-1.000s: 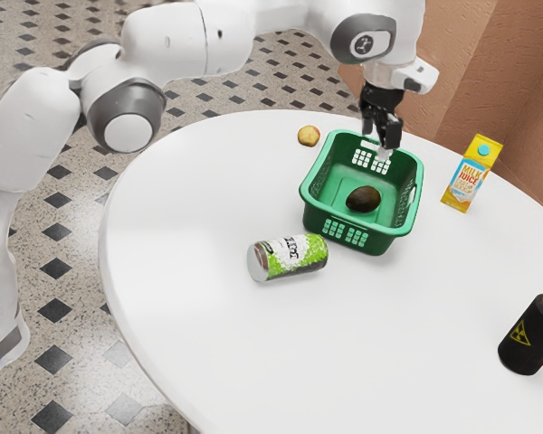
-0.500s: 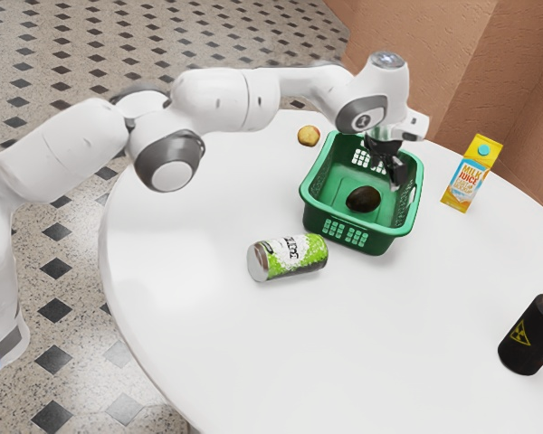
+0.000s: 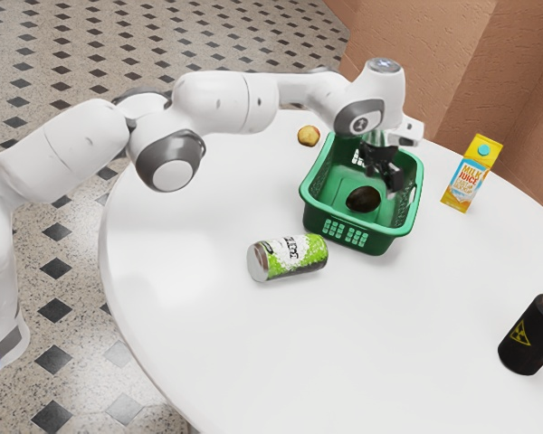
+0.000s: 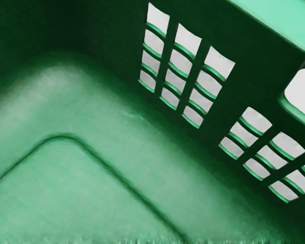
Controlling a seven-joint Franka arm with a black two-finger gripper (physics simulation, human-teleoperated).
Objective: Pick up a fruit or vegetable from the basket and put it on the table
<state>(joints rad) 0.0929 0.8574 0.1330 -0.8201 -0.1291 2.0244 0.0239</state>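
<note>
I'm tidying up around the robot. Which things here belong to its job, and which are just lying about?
Part of the job:
- avocado
- basket
- table
- claw

Just lying about:
- green can
- black can
- carton
- apple, already outside the basket

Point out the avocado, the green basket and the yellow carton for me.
Avocado [image 3: 363, 200]: exterior view, middle of its dark skin.
Green basket [image 3: 314, 218]: exterior view, outer wall on the green can's side.
Yellow carton [image 3: 466, 182]: exterior view, its printed front.
</note>
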